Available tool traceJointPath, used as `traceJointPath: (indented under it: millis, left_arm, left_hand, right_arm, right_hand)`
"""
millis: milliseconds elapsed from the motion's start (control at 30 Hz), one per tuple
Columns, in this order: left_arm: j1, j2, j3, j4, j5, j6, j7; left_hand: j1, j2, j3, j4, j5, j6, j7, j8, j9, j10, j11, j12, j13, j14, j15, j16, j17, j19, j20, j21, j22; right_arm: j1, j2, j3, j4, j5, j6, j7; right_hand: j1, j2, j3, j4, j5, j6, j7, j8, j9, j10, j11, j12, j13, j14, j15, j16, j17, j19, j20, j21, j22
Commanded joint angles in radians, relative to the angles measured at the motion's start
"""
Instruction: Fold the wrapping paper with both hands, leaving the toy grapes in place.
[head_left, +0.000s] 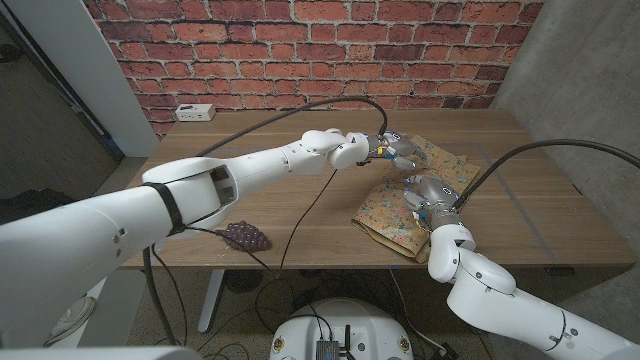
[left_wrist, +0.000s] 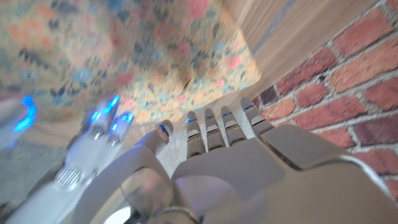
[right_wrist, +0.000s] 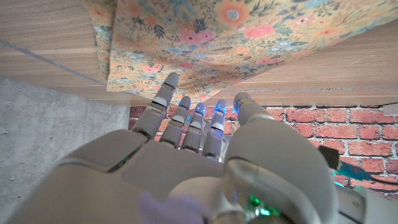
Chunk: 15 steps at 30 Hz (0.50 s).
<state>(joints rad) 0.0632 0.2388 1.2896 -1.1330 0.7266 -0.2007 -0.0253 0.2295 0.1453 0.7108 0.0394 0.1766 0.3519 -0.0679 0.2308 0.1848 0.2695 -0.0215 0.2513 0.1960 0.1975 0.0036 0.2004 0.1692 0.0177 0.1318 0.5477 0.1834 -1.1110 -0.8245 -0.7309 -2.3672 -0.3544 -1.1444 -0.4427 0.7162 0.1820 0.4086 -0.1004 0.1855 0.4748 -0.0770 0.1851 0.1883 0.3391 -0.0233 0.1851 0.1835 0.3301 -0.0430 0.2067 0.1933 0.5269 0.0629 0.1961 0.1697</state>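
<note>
Floral wrapping paper (head_left: 415, 200) sits crumpled on the right side of the worktop (head_left: 300, 190), with the toy grapes (head_left: 246, 236) well apart near the front left edge. Left robot hand (head_left: 392, 150) is over the paper's far edge and right robot hand (head_left: 428, 192) is on its middle. Fingers look extended, but I can't tell if either is actually pinching paper.

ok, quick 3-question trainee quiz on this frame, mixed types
1. True or false: the grapes lie on the paper.
2. Multiple choice: the grapes lie near the table's A) far edge by the wall B) near edge on the robot's left C) right end.
3. Fill in: the small white box sits at the table's far ___ corner, robot's side.

Setup: the left hand and right hand are both at the paper.

Key: 1 false; 2 B; 3 left.
</note>
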Motion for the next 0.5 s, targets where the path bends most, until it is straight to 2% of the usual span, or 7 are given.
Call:
traceJointPath:
  millis: [33,167,200,300,333,433,500]
  left_arm:
    - [0.085,0.09,-0.108,-0.249,0.063,-0.022,-0.035]
    - [0.111,0.101,-0.125,-0.281,0.105,0.004,-0.037]
    - [0.118,0.104,-0.128,-0.291,0.12,0.014,-0.032]
    - [0.131,0.109,-0.137,-0.311,0.143,0.031,-0.044]
    - [0.134,0.11,-0.139,-0.316,0.152,0.037,-0.048]
    - [0.14,0.112,-0.139,-0.331,0.182,0.052,-0.067]
    - [0.139,0.11,-0.138,-0.337,0.189,0.059,-0.1]
  left_hand:
    - [0.029,0.022,0.009,-0.058,-0.002,0.183,0.052,0.033,0.012,0.154,0.004,0.051,0.021,0.165,-0.024,0.049,0.02,0.118,0.027,0.042,0.011]
    - [0.1,0.052,0.011,-0.105,0.015,0.38,0.109,0.117,0.056,0.341,0.001,0.151,0.087,0.331,-0.032,0.172,0.103,0.224,0.022,0.092,0.019]
    - [0.121,0.053,0.013,-0.114,0.017,0.405,0.127,0.138,0.071,0.372,0.012,0.18,0.109,0.363,-0.03,0.205,0.135,0.247,0.015,0.106,0.023]
    - [0.237,0.047,0.001,-0.188,0.021,0.471,0.144,0.235,0.167,0.445,0.018,0.315,0.248,0.447,-0.015,0.386,0.331,0.327,-0.008,0.184,0.048]
    - [0.283,0.046,-0.017,-0.199,0.024,0.484,0.146,0.282,0.221,0.456,0.023,0.367,0.318,0.454,-0.021,0.475,0.434,0.34,-0.017,0.218,0.06]
    - [0.365,0.036,-0.024,-0.216,0.038,0.527,0.125,0.376,0.312,0.53,0.011,0.472,0.439,0.504,-0.046,0.61,0.57,0.419,-0.043,0.301,0.074]
    - [0.391,0.027,-0.019,-0.222,0.044,0.537,0.116,0.406,0.341,0.556,0.003,0.503,0.475,0.521,-0.058,0.636,0.597,0.456,-0.054,0.332,0.078]
  right_arm:
    - [-0.013,0.005,0.037,0.007,0.049,-0.015,-0.056]
    - [-0.017,0.005,0.058,0.01,0.07,-0.013,-0.069]
    - [-0.016,0.005,0.06,0.01,0.073,-0.018,-0.072]
    - [-0.017,0.002,0.072,0.011,0.087,-0.018,-0.077]
    - [-0.016,-0.002,0.073,0.011,0.089,-0.018,-0.08]
    - [-0.017,-0.005,0.08,0.01,0.099,-0.018,-0.087]
    - [-0.015,-0.004,0.081,0.01,0.103,-0.024,-0.093]
  right_hand:
    - [-0.005,-0.006,-0.005,0.0,0.0,-0.002,0.0,0.004,0.002,-0.002,0.001,0.003,0.003,-0.003,-0.035,0.004,0.004,0.003,0.001,0.0,0.005]
    - [-0.004,-0.006,-0.005,-0.001,0.0,-0.003,0.0,0.004,0.002,0.0,0.005,0.004,0.003,-0.002,-0.035,0.005,0.004,0.003,0.0,0.0,0.005]
    - [-0.004,-0.006,-0.005,-0.001,0.0,-0.002,0.0,0.004,0.002,0.0,0.006,0.004,0.003,-0.002,-0.035,0.005,0.004,0.004,-0.002,0.0,0.005]
    - [-0.003,-0.006,-0.005,-0.003,0.0,-0.002,0.0,0.005,0.002,0.001,0.003,0.004,0.003,-0.002,-0.035,0.005,0.004,0.003,-0.002,0.0,0.005]
    - [-0.003,-0.006,-0.005,-0.003,0.0,-0.002,0.0,0.005,0.002,0.001,0.004,0.004,0.003,-0.002,-0.035,0.005,0.004,0.003,-0.001,0.0,0.005]
    - [-0.002,-0.005,-0.005,-0.003,0.0,-0.001,0.0,0.005,0.002,0.003,0.005,0.005,0.003,-0.002,-0.035,0.005,0.004,0.003,-0.002,0.0,0.005]
    - [-0.002,-0.005,-0.005,-0.004,0.0,-0.001,0.0,0.005,0.002,0.002,0.004,0.005,0.003,-0.002,-0.035,0.005,0.004,0.003,-0.002,0.001,0.005]
